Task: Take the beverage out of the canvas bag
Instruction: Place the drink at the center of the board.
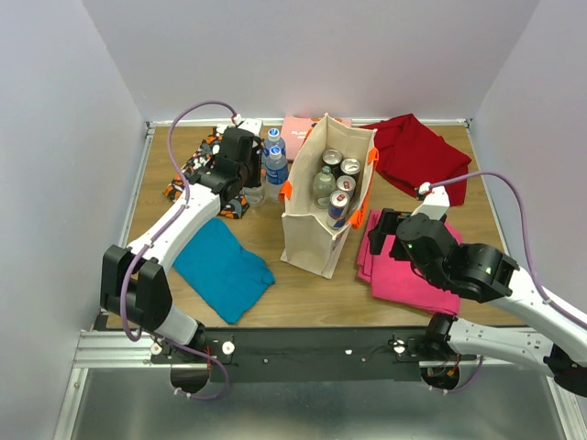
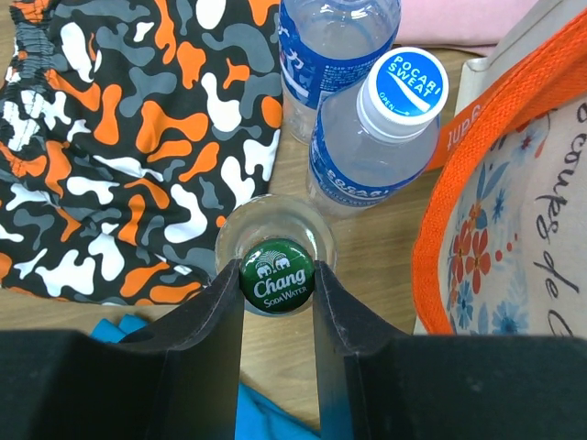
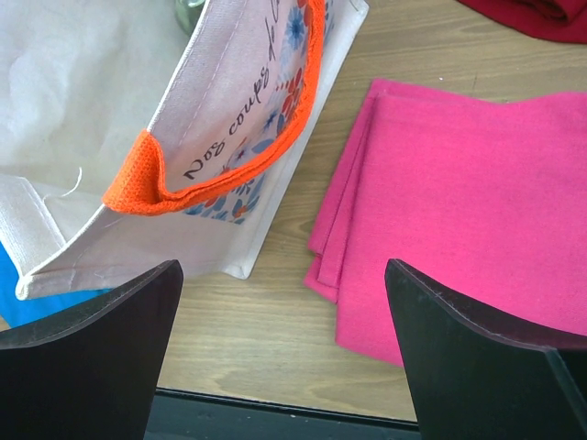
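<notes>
Presently, left gripper pinches the cap of an upright soda water bottle, just left of the canvas bag mid-table. Cans stand inside it. Right gripper is spread.

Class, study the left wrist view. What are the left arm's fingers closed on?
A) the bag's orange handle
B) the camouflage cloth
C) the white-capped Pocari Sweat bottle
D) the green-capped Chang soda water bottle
D: the left arm's fingers press on either side of the green cap of the Chang soda water bottle, while the Pocari Sweat bottle stands free beyond it.
</notes>
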`<move>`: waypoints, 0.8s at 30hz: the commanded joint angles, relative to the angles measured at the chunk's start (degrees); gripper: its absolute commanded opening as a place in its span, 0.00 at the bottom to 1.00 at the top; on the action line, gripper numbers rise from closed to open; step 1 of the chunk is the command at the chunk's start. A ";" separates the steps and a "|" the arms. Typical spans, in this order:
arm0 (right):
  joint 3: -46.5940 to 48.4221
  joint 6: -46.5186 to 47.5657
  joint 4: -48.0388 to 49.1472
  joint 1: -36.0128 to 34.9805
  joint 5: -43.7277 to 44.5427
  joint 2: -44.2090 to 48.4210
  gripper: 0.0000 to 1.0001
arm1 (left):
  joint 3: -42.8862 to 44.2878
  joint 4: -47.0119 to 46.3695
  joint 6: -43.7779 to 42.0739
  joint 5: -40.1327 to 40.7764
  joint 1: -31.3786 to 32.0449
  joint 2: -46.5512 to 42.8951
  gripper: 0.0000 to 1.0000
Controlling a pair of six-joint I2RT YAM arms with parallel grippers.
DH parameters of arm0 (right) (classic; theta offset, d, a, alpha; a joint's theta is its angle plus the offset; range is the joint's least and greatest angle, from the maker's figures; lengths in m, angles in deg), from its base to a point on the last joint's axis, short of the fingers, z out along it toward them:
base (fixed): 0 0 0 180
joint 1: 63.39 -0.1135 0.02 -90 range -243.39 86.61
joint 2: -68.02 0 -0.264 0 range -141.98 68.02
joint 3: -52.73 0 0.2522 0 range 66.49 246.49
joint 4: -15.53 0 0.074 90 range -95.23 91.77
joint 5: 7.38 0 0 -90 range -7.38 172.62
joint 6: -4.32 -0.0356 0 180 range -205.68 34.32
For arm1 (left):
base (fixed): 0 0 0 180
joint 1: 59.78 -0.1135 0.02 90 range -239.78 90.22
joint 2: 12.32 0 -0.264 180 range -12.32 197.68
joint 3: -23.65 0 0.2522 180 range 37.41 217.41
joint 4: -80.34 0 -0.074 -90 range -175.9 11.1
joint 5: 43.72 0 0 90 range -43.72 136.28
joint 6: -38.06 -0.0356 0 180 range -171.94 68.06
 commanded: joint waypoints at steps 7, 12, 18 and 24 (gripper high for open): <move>1.37 -1.40 -1.21 -0.23 0.83 -0.35 1.00 | 0.07 -11.91 1.52 -1.04 -0.41 1.34 0.00; 1.19 -1.58 -1.30 -0.31 1.01 -0.27 1.00 | 0.51 -11.91 1.44 -1.30 -0.50 2.92 0.00; 0.93 -1.93 -1.74 -0.32 1.10 -0.18 1.00 | 0.51 -12.61 1.88 -2.00 -0.59 4.42 0.00; 0.40 -2.37 -1.74 -0.23 1.10 0.53 1.00 | 0.25 -12.26 2.31 -1.91 -0.76 5.56 0.00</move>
